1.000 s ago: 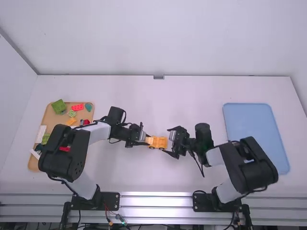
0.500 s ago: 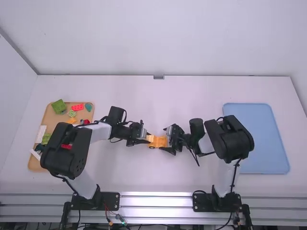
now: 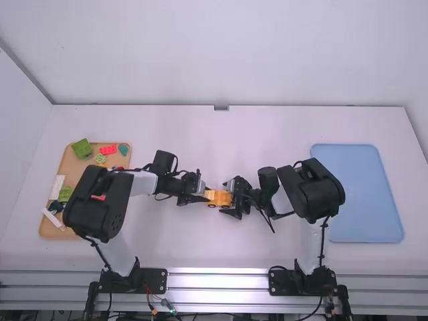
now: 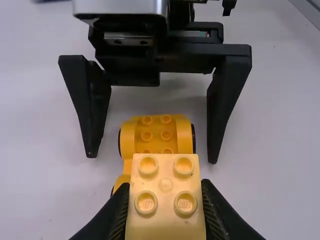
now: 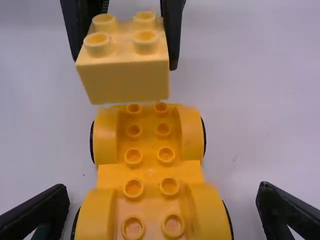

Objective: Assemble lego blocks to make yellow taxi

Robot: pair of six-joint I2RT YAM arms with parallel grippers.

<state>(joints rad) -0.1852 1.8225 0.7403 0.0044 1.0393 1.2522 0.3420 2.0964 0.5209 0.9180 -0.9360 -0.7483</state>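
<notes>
Gripping a pale-yellow, four-studded plastic block (image 5: 122, 82), the left pincer (image 4: 165, 187) has it at one end of the orange-yellow wheeled base (image 5: 150, 172), down on the white surface (image 3: 200, 241)! The right pincer (image 5: 165, 192) stands wide, fingers either side. So the wheels are sorted, but those visible studs are bare; seating this block and building the taxi's body remain, I'd say.

White links (image 3: 145, 183); bulky black joints (image 3: 99, 207); thin dark cables (image 3: 323, 242); black bases (image 3: 152, 279)
</notes>
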